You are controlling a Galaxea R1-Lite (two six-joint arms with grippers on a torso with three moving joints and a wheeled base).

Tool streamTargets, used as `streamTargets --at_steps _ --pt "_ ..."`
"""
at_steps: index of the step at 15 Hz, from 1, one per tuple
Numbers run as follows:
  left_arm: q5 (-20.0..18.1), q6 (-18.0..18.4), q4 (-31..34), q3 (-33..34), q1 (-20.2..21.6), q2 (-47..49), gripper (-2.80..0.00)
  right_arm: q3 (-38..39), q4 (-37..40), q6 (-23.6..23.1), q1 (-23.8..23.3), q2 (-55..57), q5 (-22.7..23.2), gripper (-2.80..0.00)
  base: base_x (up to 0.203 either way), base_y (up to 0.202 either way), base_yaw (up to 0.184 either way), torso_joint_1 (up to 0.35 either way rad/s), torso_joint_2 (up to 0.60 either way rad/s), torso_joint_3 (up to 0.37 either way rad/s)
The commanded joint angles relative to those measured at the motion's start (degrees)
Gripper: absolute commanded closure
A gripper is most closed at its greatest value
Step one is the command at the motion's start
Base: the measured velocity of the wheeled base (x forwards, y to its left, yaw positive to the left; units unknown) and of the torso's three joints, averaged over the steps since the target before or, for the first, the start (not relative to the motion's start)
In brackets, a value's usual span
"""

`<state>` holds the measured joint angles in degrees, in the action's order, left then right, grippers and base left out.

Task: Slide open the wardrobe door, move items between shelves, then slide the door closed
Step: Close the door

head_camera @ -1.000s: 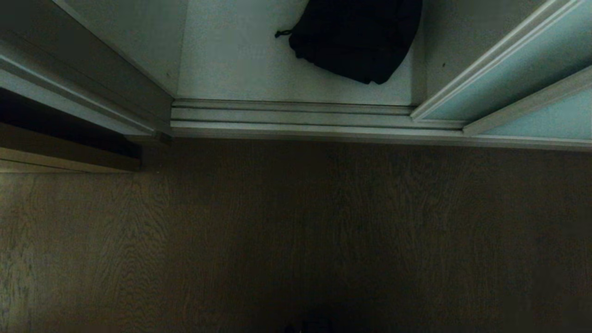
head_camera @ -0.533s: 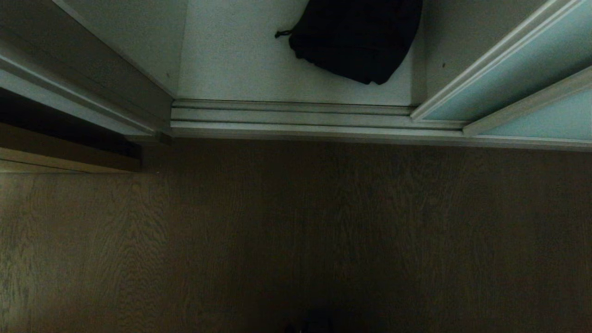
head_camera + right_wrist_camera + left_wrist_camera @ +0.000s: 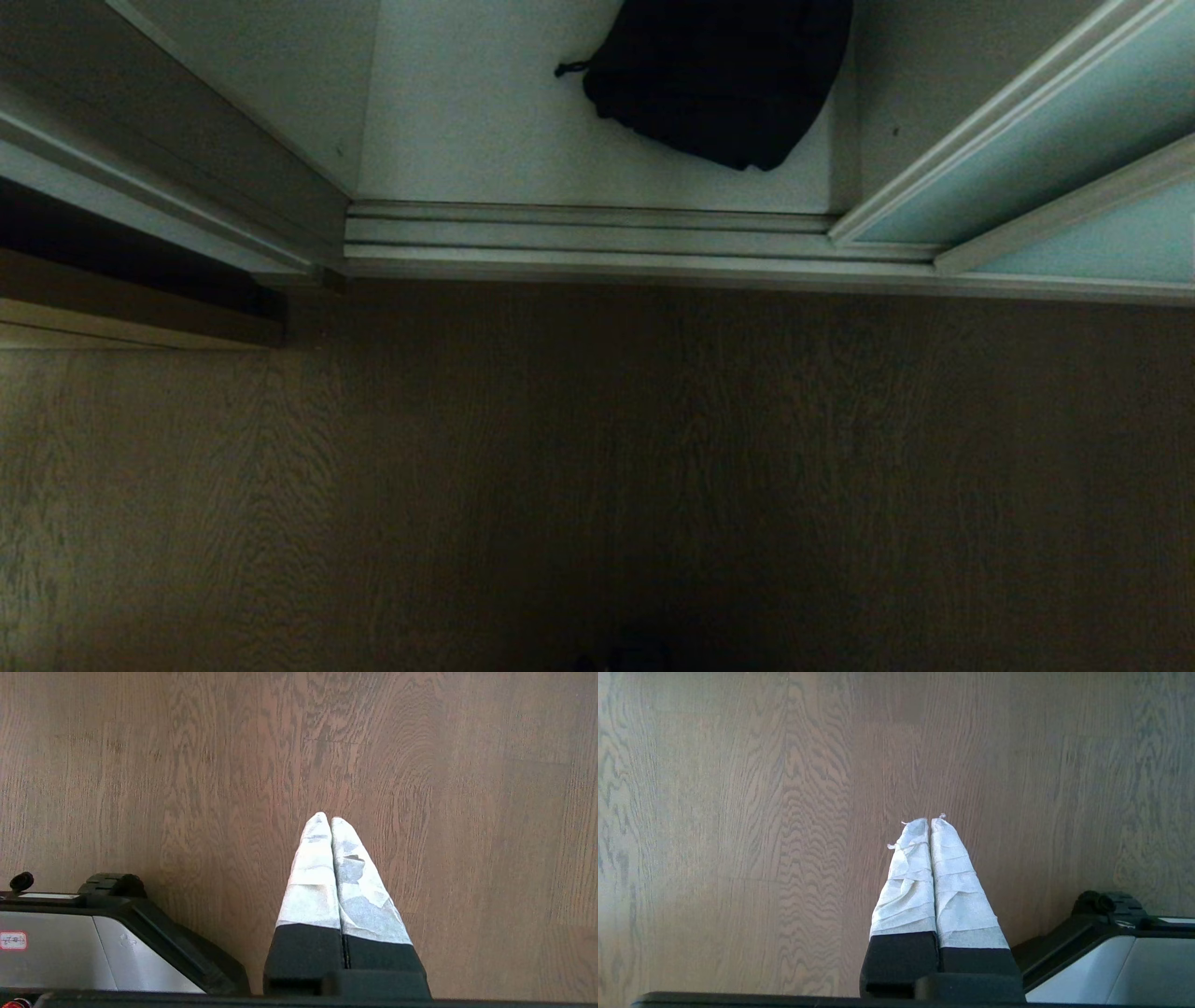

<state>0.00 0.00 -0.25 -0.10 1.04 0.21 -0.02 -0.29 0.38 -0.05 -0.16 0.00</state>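
A black fabric bag (image 3: 717, 79) lies on the wardrobe's bottom shelf (image 3: 467, 121), far centre, exposed because the frosted glass sliding door (image 3: 1018, 159) stands pushed to the right. Neither arm has reached in: the left gripper (image 3: 930, 822) and right gripper (image 3: 326, 817) hang over the wood floor (image 3: 597, 467), fingers pressed together, empty, apparently parked.

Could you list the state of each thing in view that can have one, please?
sliding wardrobe door: slid open to the right, opening clear.
black bag: lying slumped on the bottom shelf, not held.
left hand: shut, empty, above the wooden floor.
right hand: shut, empty, above the floor.
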Motion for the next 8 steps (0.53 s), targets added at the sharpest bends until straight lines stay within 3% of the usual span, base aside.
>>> streamTargets --at_steps 1,8 --pt "0.0 0.0 0.0 0.0 0.0 0.0 0.0 0.0 0.0 0.0 0.0 0.2 0.0 0.0 0.0 0.0 0.0 0.0 0.0 0.0" --pt "0.0 0.1 0.0 0.0 0.0 0.0 0.0 0.0 0.0 0.0 0.0 0.1 0.1 0.0 0.0 0.0 0.0 0.0 0.0 0.0"
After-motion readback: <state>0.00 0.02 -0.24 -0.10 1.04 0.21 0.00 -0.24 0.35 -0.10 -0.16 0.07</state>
